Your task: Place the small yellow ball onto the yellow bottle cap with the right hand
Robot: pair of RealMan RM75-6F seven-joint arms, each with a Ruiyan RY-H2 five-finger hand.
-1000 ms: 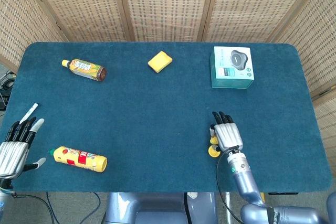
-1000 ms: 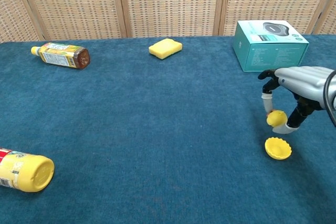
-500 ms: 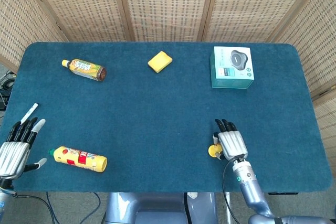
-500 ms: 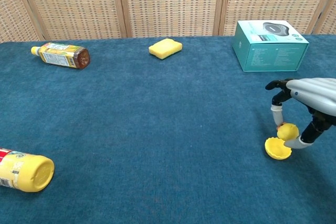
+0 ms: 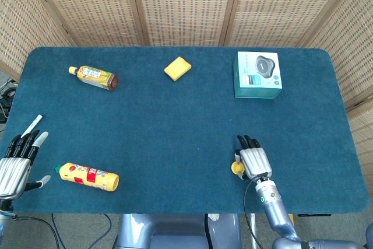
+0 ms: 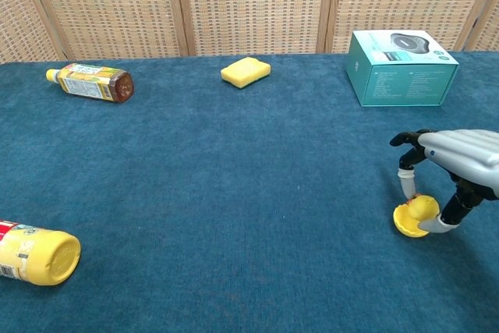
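The small yellow ball (image 6: pixel 423 208) sits in the yellow bottle cap (image 6: pixel 406 222) near the table's front right. My right hand (image 6: pixel 454 162) still pinches the ball between thumb and a finger from above. In the head view the right hand (image 5: pixel 254 160) covers most of the ball, and most of the cap (image 5: pixel 235 168) shows at its left. My left hand (image 5: pixel 16 160) hangs open at the table's front left edge, holding nothing.
A yellow bottle (image 5: pixel 88 176) lies near the left hand. A brown drink bottle (image 5: pixel 93 76) lies at the back left, a yellow sponge (image 5: pixel 177 67) at the back middle, and a teal box (image 5: pixel 257 74) at the back right.
My right hand has come down and toward the front, bringing the ball from above the cap into it. The left hand has barely moved.
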